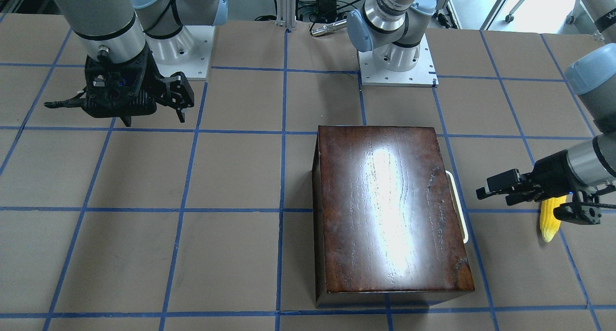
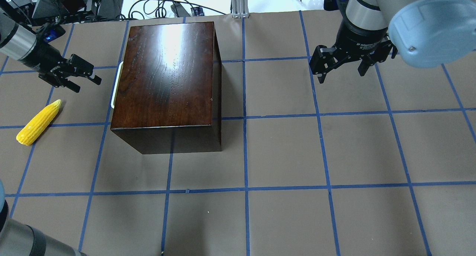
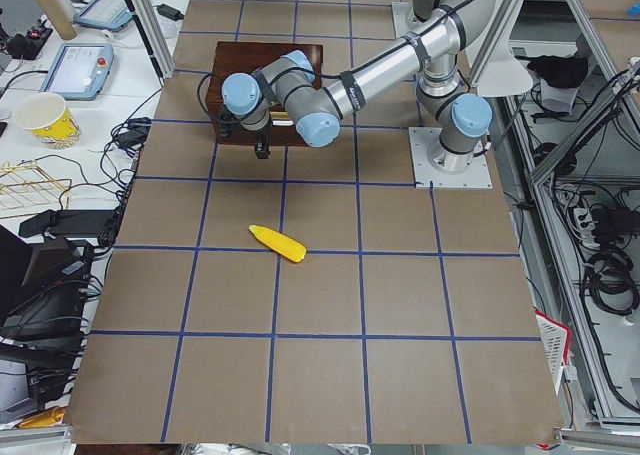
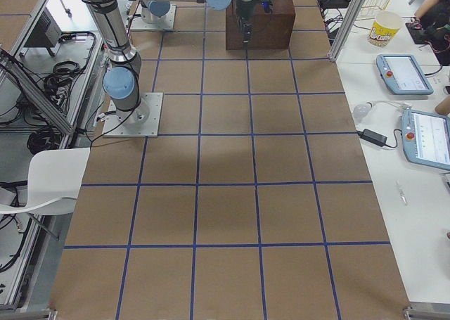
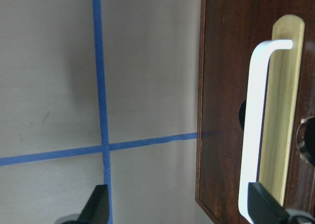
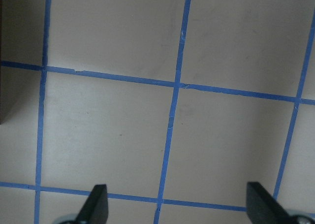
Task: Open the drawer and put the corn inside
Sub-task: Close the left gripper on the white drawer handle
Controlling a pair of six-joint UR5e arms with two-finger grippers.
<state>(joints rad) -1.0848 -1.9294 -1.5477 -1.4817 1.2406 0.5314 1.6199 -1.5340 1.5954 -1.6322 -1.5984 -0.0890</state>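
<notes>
**Drawer shut, corn on the table, both grippers spread**

I read this outward from the robot's side of the table, as on my overhead camera. Nearest is bare brown table (image 2: 282, 155), marked into squares by blue tape (image 2: 245, 155). Next comes the corn (image 2: 39, 122). It lies flat on the table at the robot's left, well apart from the box (image 2: 167, 81). Its blunt end is toward the robot and its pointed tip slants toward the far side.

The box stands left of the table's centre, its glossy dark top catching the light. The drawer (image 5: 221, 86) faces the robot's left and is pushed fully in. From above, only its white handle (image 2: 116, 85) shows past the edge of the top. My left wrist camera shows the dark front panel, with the handle running along a pale brass-coloured plate.

Beyond the corn, the left gripper (image 2: 87, 84) is level with the handle and pointed at it, near but apart from it, its two fingers spread. In the wrist view one fingertip lies in line with the handle's end and the other is over the table.

Farthest out, on the robot's right, the right gripper (image 2: 342, 75) hangs over the table, well apart from the box. Its fingers are likewise spread, and its wrist view shows only taped table between the tips.
</notes>
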